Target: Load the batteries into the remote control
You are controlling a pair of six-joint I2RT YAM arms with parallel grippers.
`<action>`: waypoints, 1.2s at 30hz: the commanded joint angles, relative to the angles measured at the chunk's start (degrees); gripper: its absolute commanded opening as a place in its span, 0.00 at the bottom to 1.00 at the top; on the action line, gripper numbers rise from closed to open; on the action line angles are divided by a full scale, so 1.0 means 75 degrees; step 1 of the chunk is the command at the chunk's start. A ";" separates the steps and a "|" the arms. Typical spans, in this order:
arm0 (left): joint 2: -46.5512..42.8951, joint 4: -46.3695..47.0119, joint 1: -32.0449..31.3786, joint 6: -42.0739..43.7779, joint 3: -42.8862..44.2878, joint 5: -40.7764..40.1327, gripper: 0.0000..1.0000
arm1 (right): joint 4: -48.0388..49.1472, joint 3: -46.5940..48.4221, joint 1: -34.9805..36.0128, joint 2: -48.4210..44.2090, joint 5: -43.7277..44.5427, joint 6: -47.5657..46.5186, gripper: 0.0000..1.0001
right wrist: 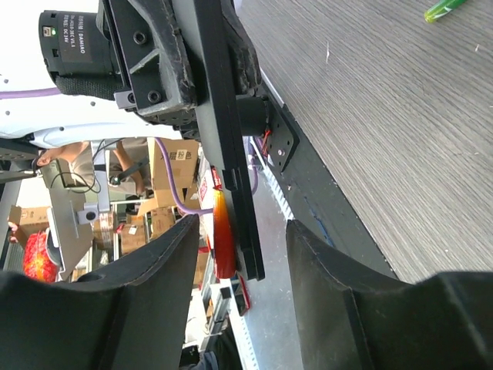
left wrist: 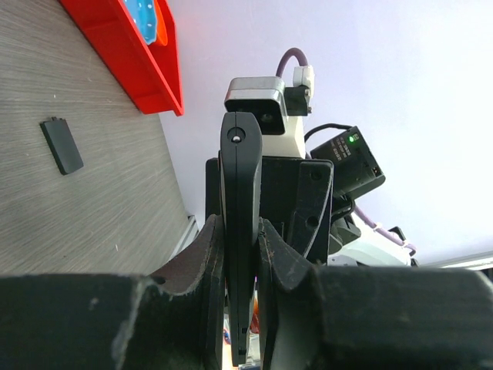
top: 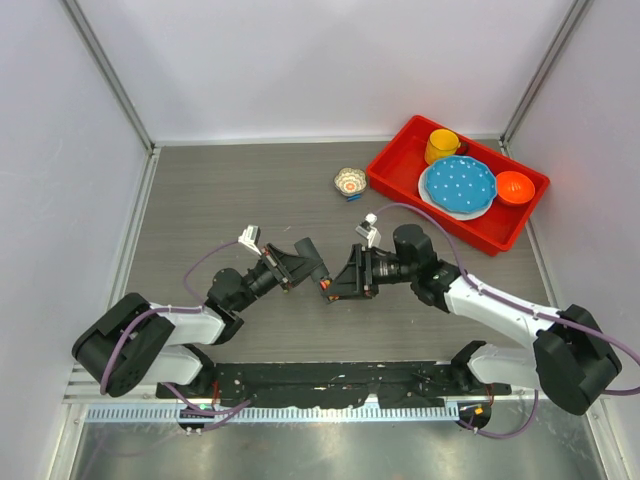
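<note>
My left gripper (top: pixel 308 262) is shut on the remote control (left wrist: pixel 240 169), a slim black bar held on edge above the table; it stands upright between the pads in the left wrist view (left wrist: pixel 240 230). My right gripper (top: pixel 345 278) faces it from the right and is open. In the right wrist view the remote (right wrist: pixel 231 146) and an orange battery (right wrist: pixel 222 239) lying along its recessed face sit between my open right fingers (right wrist: pixel 245 231), touching neither pad. A green battery (right wrist: pixel 443 9) lies on the table. A small patterned bowl stands at mid-back.
A red tray (top: pixel 400 185) at the back right holds a yellow cup (top: pixel 441 146), a blue plate (top: pixel 458 186) and an orange bowl (top: pixel 514 187). A flat black cover piece (left wrist: pixel 62 145) lies on the table near the tray. White walls enclose the table.
</note>
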 commanded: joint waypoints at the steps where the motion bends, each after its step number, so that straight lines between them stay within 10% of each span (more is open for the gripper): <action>1: -0.0065 0.1967 -0.0023 0.0022 0.0153 -0.0029 0.00 | 0.0779 -0.0115 -0.0051 -0.0323 -0.0169 0.0120 0.54; 36: -0.0276 0.1967 -0.0023 -0.0107 0.0071 0.0053 0.00 | 0.1600 -0.0373 -0.0180 0.0076 -0.0251 0.0600 0.35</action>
